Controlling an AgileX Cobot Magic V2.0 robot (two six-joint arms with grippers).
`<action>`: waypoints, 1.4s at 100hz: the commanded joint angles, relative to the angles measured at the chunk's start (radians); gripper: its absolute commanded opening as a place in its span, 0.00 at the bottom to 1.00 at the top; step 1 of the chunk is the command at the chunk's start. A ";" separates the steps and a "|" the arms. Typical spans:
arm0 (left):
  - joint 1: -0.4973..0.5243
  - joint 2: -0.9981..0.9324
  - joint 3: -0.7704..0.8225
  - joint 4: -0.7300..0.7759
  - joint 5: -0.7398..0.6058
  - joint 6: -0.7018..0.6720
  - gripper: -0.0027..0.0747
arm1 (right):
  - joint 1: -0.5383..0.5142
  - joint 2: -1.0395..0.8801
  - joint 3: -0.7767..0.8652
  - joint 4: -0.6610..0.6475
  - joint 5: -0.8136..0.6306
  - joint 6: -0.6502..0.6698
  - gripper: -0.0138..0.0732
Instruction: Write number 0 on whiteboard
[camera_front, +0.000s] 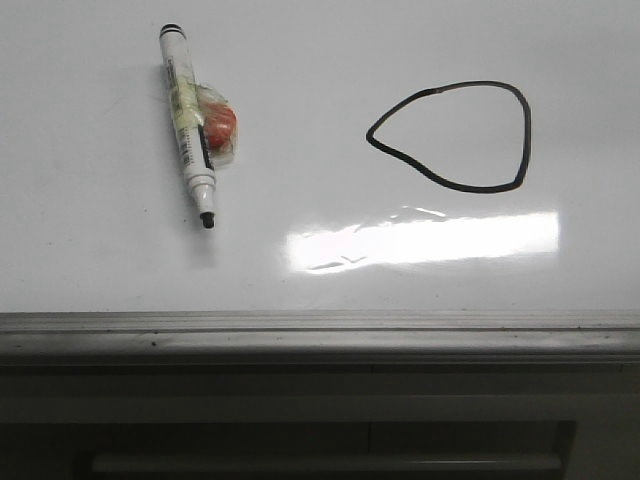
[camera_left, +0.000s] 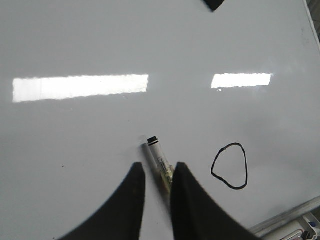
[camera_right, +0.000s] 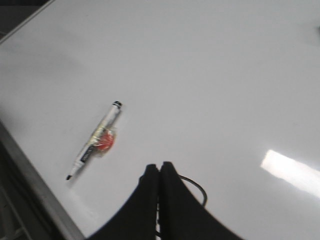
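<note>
The number 0 (camera_front: 523, 130), a thin black lopsided loop pointed on its left, is drawn on the glossy whiteboard (camera_front: 100, 250) at the right. A white marker (camera_front: 190, 140) lies uncapped on the board at the left, tip toward the front edge, with a red-orange lump (camera_front: 221, 124) taped to it. Neither gripper shows in the front view. My left gripper (camera_left: 157, 169) is open and empty, hovering above the marker (camera_left: 157, 152), with the 0 (camera_left: 247, 167) beside it. My right gripper (camera_right: 159, 167) is shut and empty above the 0 (camera_right: 200, 189), which its fingers partly hide.
The board's grey metal edge strip (camera_front: 320, 325) runs along the front, with a dark drop below it. A bright rectangular glare (camera_front: 420, 240) lies on the board near the 0. A dark shape (camera_left: 214, 4) pokes in at the far side of the left wrist view.
</note>
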 joint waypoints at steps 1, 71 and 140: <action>-0.011 -0.049 0.006 0.002 -0.028 0.034 0.01 | -0.007 -0.032 0.054 -0.210 -0.023 0.179 0.08; -0.011 -0.108 0.133 -0.070 0.006 0.034 0.01 | -0.007 -0.063 0.124 -0.207 -0.027 0.231 0.08; 0.438 -0.215 0.620 -0.602 -0.810 1.052 0.01 | -0.007 -0.063 0.124 -0.209 -0.027 0.231 0.08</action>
